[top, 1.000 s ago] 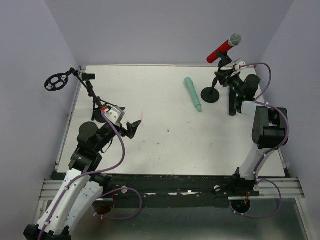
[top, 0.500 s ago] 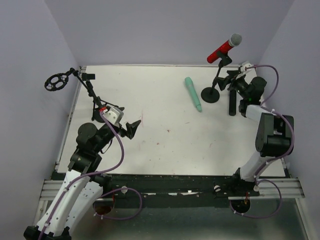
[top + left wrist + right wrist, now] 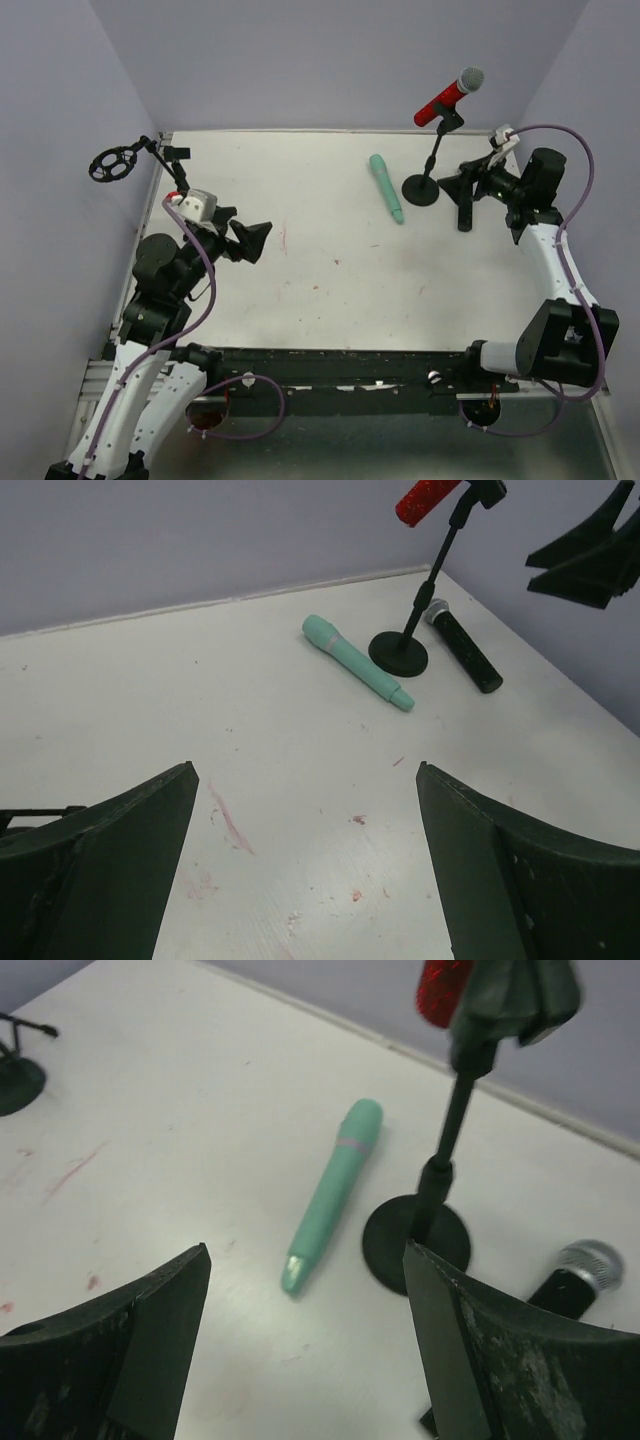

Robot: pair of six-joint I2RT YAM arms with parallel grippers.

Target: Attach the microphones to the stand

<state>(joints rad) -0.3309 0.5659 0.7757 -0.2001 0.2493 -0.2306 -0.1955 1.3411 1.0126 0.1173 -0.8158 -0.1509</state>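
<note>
1. Left end effector [image 3: 250,240]: spread wide, nothing between the fingers, held above the left part of the bench [image 3: 340,290] and aimed toward the far right corner.
2. Right end effector [image 3: 462,186]: likewise spread, pinching nothing, hanging just right of the stand's base. From above, overlapping the far end of the black microphone.
3. Stand [image 3: 421,190]: upright near the far right corner of the bench, round black base flat on the surface, thin pole rising to a clip.
4. Red microphone [image 3: 449,96]: seated in that clip, tilted, silver mesh head high and to the right, red body slanting down to the left.
5. Mint-green microphone [image 3: 386,187]: flat on the bench just left of the base, not touching it, thick end toward the back wall.
6. Black microphone [image 3: 460,646]: flat on the bench just right of the base, mesh head toward the back wall.
7. Second stand [image 3: 112,165]: at the far left corner, ring-shaped holder jutting out past the bench's left edge.
</note>
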